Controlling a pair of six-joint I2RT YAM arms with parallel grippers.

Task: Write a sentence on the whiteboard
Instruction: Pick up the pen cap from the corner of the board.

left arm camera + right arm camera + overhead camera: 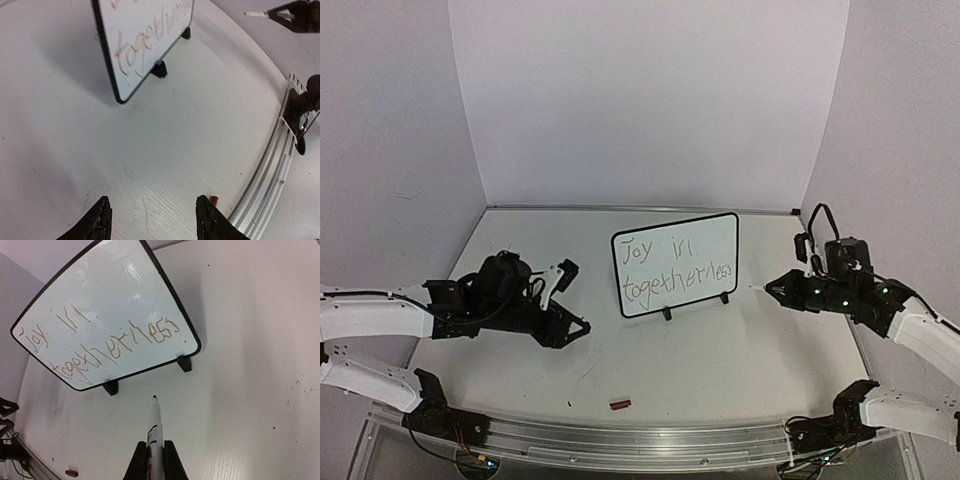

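Observation:
The whiteboard (675, 265) stands upright on two small black feet at the middle of the table. The sentence (672, 272) on it reads "Joy in togetherness" in two thin handwritten lines, also legible as the sentence (105, 347) in the right wrist view. My right gripper (782, 288) hangs to the right of the board, shut on a white marker (155, 425) whose bare tip points at the board's foot without touching it. My left gripper (152, 207) is open and holds nothing, low over the table to the left of the whiteboard (145, 45).
A small red marker cap (620, 404) lies near the table's front edge, well away from my left gripper. A metal rail (650, 435) runs along the front edge. White walls close in the back and both sides.

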